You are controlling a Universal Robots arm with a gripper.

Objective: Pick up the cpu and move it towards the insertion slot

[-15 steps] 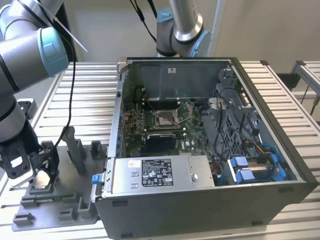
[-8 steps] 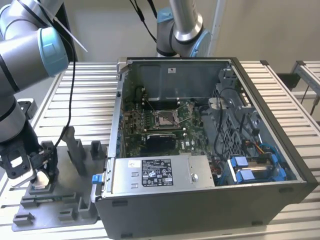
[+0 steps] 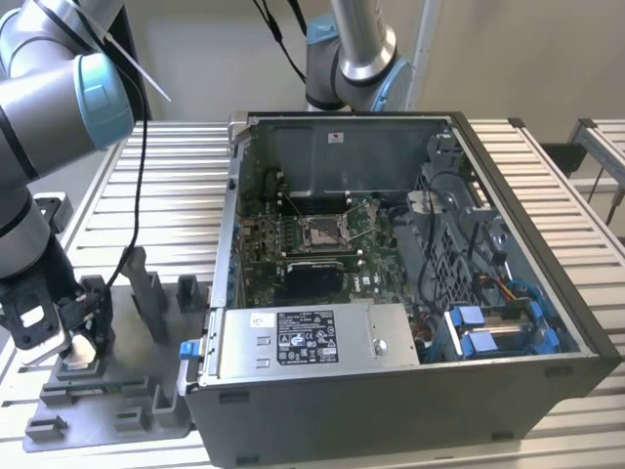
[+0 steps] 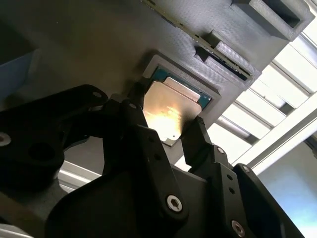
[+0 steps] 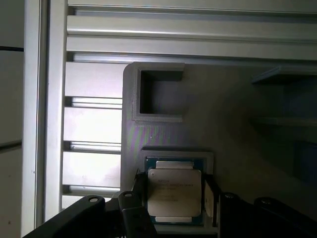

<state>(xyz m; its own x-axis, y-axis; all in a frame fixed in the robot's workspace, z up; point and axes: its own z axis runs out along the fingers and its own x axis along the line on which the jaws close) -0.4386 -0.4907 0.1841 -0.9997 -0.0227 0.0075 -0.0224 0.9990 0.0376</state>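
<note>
1. while the arm [image 3: 59, 107] is reaching down at the exterior view's left, its gripper [image 3: 83, 344] is hanging low over the grey tray [image 3: 146, 410], which is lying by the tabletop's [image 3: 166, 176] near corner on that side.
2. in both wrist views the cpu [image 4: 171, 106] [image 5: 174, 191] is sitting flat in a square recess of the tray, close to one of the tray's edges, with its pale metal top facing up.
3. the gripper is holding the cpu in a narrow grip: the black fingers [image 4: 195, 136] are pressing against two opposite edges of it, one on each side, and the cpu is not yet lifted out of the recess.
4. just beside the tray, toward the exterior view's right, the open computer case [image 3: 391, 401] is taking up the middle of the tabletop.
5. inside the case, the insertion slot [image 3: 322, 232] is lying on the green circuit board [image 3: 366, 278], its square metal frame facing up, well apart from the cpu and the gripper.
</note>
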